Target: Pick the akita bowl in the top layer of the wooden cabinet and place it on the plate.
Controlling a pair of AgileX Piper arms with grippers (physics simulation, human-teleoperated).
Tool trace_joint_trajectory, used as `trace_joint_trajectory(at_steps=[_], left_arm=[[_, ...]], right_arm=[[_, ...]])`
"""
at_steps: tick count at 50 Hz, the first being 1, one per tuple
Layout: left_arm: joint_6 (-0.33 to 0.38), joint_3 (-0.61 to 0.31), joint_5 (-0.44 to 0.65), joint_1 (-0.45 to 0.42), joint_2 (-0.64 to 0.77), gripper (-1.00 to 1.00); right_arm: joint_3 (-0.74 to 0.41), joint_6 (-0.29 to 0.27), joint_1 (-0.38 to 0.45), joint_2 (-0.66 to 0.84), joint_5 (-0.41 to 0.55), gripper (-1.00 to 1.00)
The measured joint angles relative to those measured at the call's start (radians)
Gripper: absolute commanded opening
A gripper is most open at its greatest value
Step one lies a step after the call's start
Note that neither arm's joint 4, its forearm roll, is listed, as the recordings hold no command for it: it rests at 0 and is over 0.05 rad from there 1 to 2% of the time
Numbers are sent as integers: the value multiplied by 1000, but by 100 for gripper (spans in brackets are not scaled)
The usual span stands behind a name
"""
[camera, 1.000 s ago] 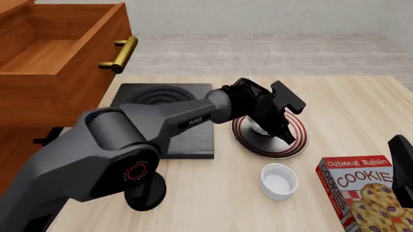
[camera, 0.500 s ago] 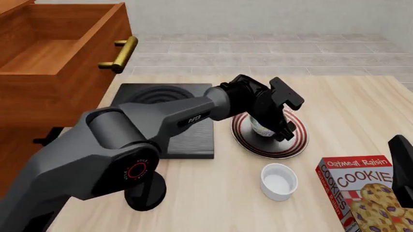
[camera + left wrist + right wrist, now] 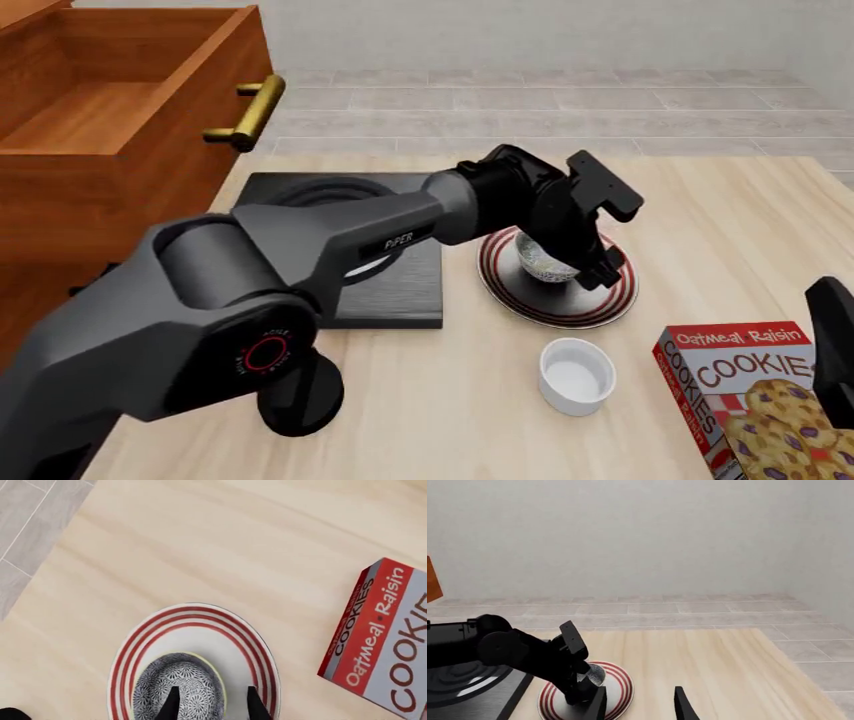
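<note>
Left gripper [image 3: 587,262] stood over the plate [image 3: 607,300], its two dark fingers [image 3: 171,705] straddling one side of the akita bowl's [image 3: 179,687] rim, one inside and one outside. In the left wrist view they stood apart with the rim between them, and it could not be told whether they pressed on it or had let go. Half a second earlier the wrist had sat lower and more level in the front view; now it was tipped up and a little higher, and more of the bowl's speckled inside showed beneath it. The bowl looked upright on the plate's white middle, inside the red rings, towards the side nearer the black stove [image 3: 387,290].

That suggested the placing was all but done and the arm was beginning to lift away, though the grip had not visibly cleared the rim. If the fingers were not fully free, a rise could have tipped or dragged the bowl.

The top layer [image 3: 94,110] of the wooden cabinet [image 3: 80,215] stood pulled out, and what showed of it was bare. The right gripper [image 3: 639,702] hung back with its fingers apart, holding nothing. A white cup [image 3: 577,375] and a cookie box [image 3: 747,400] sat near the plate, untouched.
</note>
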Motion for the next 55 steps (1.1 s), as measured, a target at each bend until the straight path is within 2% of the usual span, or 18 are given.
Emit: trace_joint_trajectory(at_steps=[7,28,55], left_arm=[[-1,15,-5,-6,-13,100],[13,138,-46,2,-104,100],[27,165,-39,4,-159,100]], right_arm=[[0,-1,0,0,-1,100],[-1,-4,0,0,-6,100],[-5,-18,4,0,-11,100]])
